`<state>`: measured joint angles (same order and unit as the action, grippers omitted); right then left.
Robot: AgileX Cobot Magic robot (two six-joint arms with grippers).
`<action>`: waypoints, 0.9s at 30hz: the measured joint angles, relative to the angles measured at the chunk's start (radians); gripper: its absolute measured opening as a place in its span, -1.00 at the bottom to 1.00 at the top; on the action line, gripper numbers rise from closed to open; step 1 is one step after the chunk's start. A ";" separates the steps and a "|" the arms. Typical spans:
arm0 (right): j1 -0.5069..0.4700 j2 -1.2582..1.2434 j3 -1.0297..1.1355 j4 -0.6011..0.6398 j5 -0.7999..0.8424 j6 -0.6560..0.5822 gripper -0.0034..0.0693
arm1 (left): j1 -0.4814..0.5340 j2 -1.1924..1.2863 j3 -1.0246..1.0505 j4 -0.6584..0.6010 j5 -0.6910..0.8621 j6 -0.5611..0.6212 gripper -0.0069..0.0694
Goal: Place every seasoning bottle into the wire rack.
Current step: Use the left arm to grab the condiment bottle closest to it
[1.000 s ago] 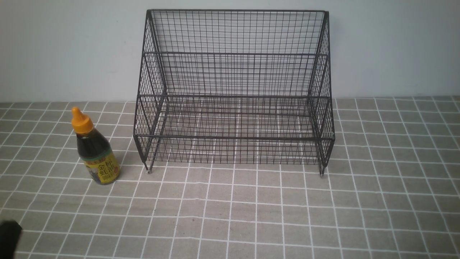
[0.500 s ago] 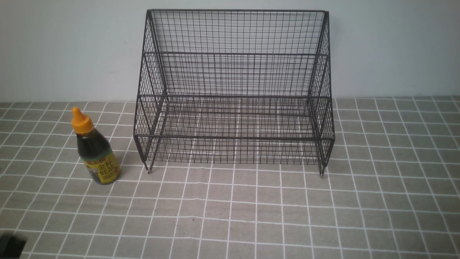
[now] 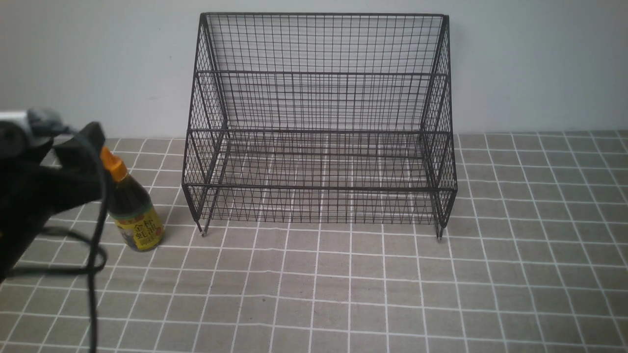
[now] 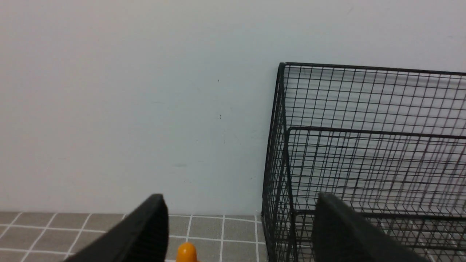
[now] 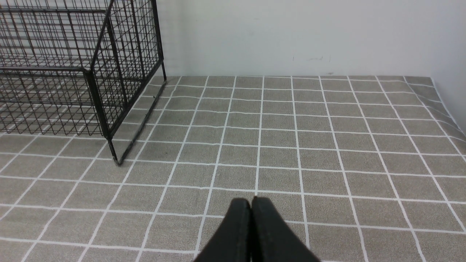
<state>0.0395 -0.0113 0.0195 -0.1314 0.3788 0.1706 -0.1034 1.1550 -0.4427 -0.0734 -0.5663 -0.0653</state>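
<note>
The seasoning bottle [image 3: 136, 218], dark sauce with an orange nozzle cap and a yellow label, stands upright on the cloth just left of the wire rack [image 3: 319, 122]. The rack is black mesh with two stepped tiers, and both tiers hold nothing. My left gripper [image 3: 91, 142] is open at cap height, close on the bottle's left, and hides part of it. In the left wrist view the orange cap tip [image 4: 186, 253] shows low between the spread fingers, nearer one finger [image 4: 153, 225]; the rack [image 4: 364, 145] is beside it. My right gripper [image 5: 251, 203] is shut and empty above the cloth, right of the rack [image 5: 72, 69].
A grey checked cloth [image 3: 343, 284] covers the table, and a pale wall [image 3: 530, 63] stands right behind the rack. A black cable [image 3: 95, 255] hangs from my left arm in front of the bottle. The cloth folds at the table's right edge [image 5: 447, 112].
My left arm has risen from the bottom left corner and moved forward to the bottle, now hiding its left side. The bottle and rack have not moved.
</note>
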 joint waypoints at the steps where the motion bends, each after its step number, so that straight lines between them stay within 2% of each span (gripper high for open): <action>1: 0.000 0.000 0.000 0.000 0.000 0.000 -0.95 | 0.000 0.030 -0.012 -0.012 -0.021 0.003 0.56; 10: 0.000 0.000 0.000 0.000 0.000 0.000 -0.95 | 0.000 0.298 -0.090 -0.095 -0.201 0.050 0.60; 18: 0.000 0.000 0.000 0.000 0.000 0.000 -0.95 | 0.000 0.487 -0.143 -0.145 -0.228 0.051 0.57; 20: 0.000 0.000 0.000 0.000 0.000 0.000 -0.95 | 0.000 0.520 -0.147 -0.156 -0.228 0.051 0.42; 22: 0.000 0.000 0.000 0.000 0.000 0.000 -0.95 | 0.000 0.528 -0.148 -0.159 -0.228 0.051 0.18; 23: 0.000 0.000 0.000 0.000 0.000 0.000 -0.95 | 0.000 0.528 -0.148 -0.159 -0.228 0.051 0.15; 25: 0.000 0.000 0.000 0.000 0.000 0.000 -0.95 | 0.000 0.526 -0.148 -0.156 -0.227 0.051 -0.12; 27: 0.000 0.000 0.000 0.000 0.000 0.000 -0.95 | 0.000 0.502 -0.148 -0.138 -0.195 0.054 -0.11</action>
<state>0.0395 -0.0113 0.0195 -0.1314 0.3788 0.1706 -0.1034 1.6570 -0.5906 -0.2112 -0.7616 -0.0110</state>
